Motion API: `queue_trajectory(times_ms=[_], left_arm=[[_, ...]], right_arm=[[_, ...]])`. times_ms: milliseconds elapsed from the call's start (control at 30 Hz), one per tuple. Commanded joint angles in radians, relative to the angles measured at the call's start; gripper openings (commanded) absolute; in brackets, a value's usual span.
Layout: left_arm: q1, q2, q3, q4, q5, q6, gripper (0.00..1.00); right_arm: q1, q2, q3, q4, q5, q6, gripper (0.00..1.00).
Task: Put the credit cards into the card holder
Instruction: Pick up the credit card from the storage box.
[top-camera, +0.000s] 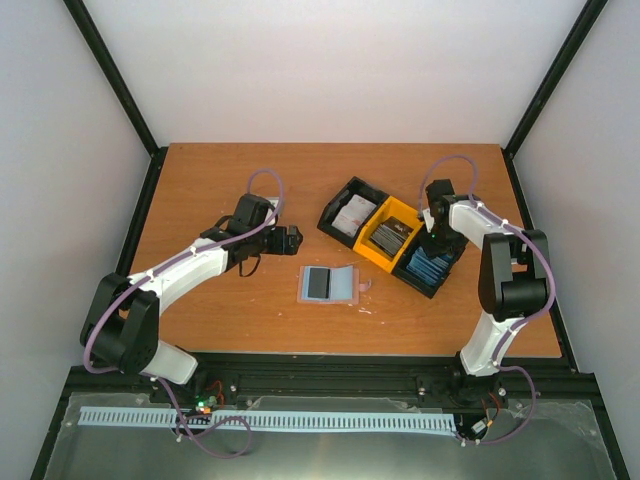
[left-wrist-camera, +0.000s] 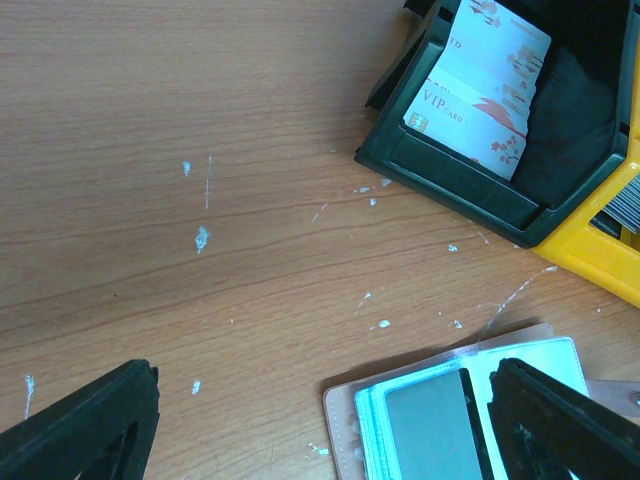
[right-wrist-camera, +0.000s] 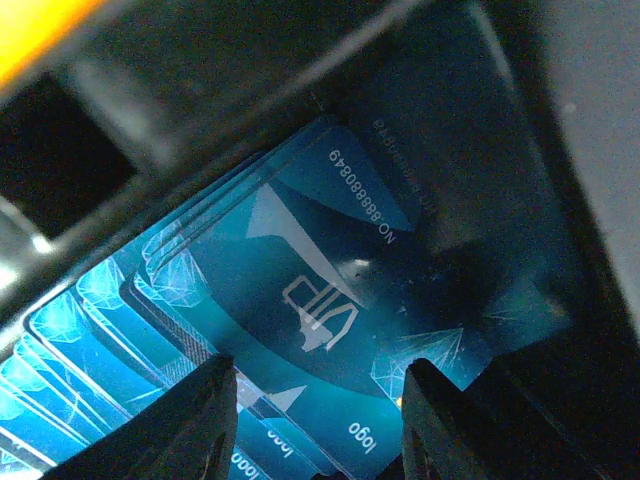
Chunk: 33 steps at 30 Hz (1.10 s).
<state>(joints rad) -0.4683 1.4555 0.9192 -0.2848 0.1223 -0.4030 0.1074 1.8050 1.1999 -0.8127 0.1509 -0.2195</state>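
The card holder (top-camera: 328, 285) lies open on the table, pale blue inside, with a dark grey card (left-wrist-camera: 432, 432) in its left slot. My left gripper (top-camera: 290, 240) hovers open just behind the holder, and its fingers (left-wrist-camera: 80, 430) are over bare wood. White-and-red credit cards (left-wrist-camera: 480, 90) lie in a black bin (top-camera: 345, 215). My right gripper (top-camera: 435, 245) reaches down into the right black bin (top-camera: 440, 285). In the right wrist view it (right-wrist-camera: 310, 420) stands open just above the fanned blue credit cards (right-wrist-camera: 300, 270), with nothing between its fingers.
A yellow bin (top-camera: 400, 215) with dark grey cards (top-camera: 388, 238) sits between the two black bins at the back right. The holder's tan-pink flap (top-camera: 362, 287) sticks out to the right. White flecks (left-wrist-camera: 200, 238) mark the wood.
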Motion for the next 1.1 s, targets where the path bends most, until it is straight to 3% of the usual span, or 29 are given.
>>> queue_trajectory(times_ms=[0, 533, 1067], left_arm=[[0.004, 0.008, 0.002, 0.015, -0.012, 0.023, 0.91], [0.004, 0.007, -0.004, 0.021, -0.006, 0.018, 0.91], [0.004, 0.003, -0.008, 0.022, -0.007, 0.016, 0.91]], right_arm=[[-0.006, -0.008, 0.032, -0.005, 0.038, 0.008, 0.45], [-0.035, -0.057, 0.026, 0.010, 0.013, 0.009, 0.44], [-0.035, -0.078, -0.022, 0.100, 0.108, -0.044, 0.28]])
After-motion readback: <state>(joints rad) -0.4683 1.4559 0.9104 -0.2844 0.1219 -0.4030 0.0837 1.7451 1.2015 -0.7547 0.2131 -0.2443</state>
